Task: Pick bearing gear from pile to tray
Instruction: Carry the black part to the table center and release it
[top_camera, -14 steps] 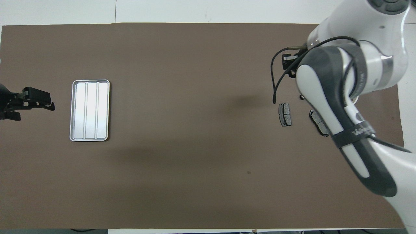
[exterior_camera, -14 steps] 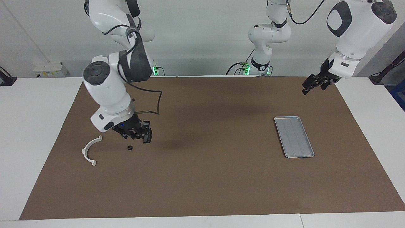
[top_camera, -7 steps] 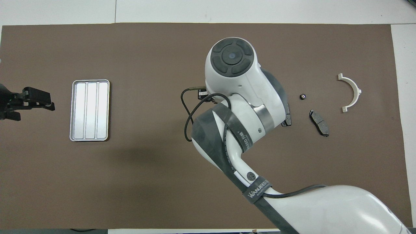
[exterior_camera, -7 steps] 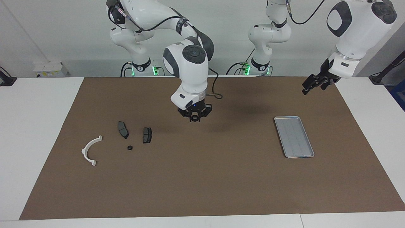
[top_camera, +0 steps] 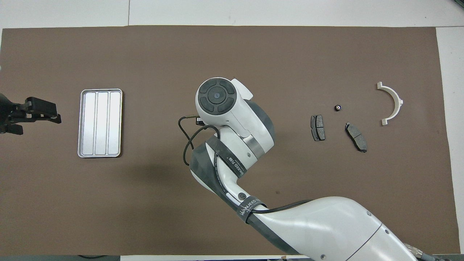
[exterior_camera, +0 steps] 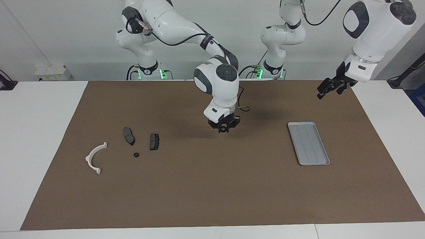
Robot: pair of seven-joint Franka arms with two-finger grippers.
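My right gripper (exterior_camera: 223, 128) hangs over the middle of the brown mat, shut on a small dark round piece, the bearing gear (exterior_camera: 223, 129). In the overhead view the arm's wrist hides that gripper. The silver tray (exterior_camera: 308, 142) (top_camera: 100, 123) lies bare toward the left arm's end. The pile sits toward the right arm's end: a white half-ring bracket (exterior_camera: 95, 157) (top_camera: 391, 103), two dark plates (exterior_camera: 128, 135) (exterior_camera: 154, 141) and a tiny black round piece (exterior_camera: 136, 154) (top_camera: 337, 107). My left gripper (exterior_camera: 327, 89) (top_camera: 43, 112) waits open in the air beside the tray, at the mat's edge.
The brown mat (exterior_camera: 212, 192) covers most of the white table. The right arm's cable loop (top_camera: 186, 139) hangs beside its wrist.
My right arm has swung from over the pile to the middle of the mat, toward the tray, carrying the small dark piece. The two plates are uncovered now. The left arm has stayed still.
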